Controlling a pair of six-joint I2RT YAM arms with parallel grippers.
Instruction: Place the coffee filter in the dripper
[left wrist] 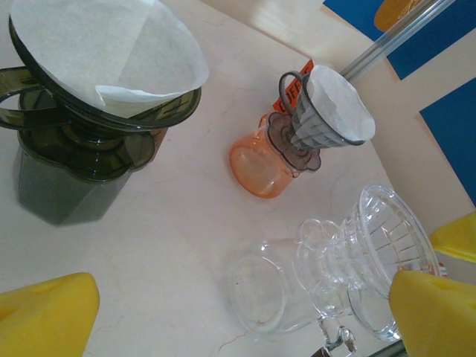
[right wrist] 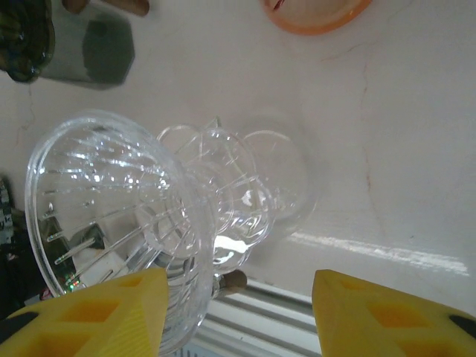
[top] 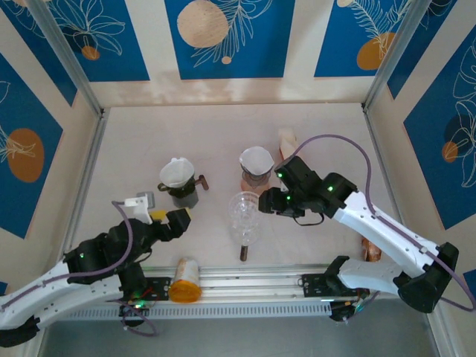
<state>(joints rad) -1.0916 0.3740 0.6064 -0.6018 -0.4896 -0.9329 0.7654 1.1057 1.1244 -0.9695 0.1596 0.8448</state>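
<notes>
White filters (left wrist: 111,52) line the dark dripper (left wrist: 82,141) and grey dripper (left wrist: 303,123), clearest in the left wrist view; the right wrist view shows the clear dripper (right wrist: 126,216) bare. Both left fingers (left wrist: 44,316) and right fingers (right wrist: 111,316) gape, empty.

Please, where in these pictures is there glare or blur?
Right wrist view: a bright glare streak lies on the pale table beside the clear ribbed dripper, and the dark grey carafe at the top is soft. Left wrist view: the left gripper's yellow jaws are out of focus. Top external view: light is even, shadows soft.
</notes>
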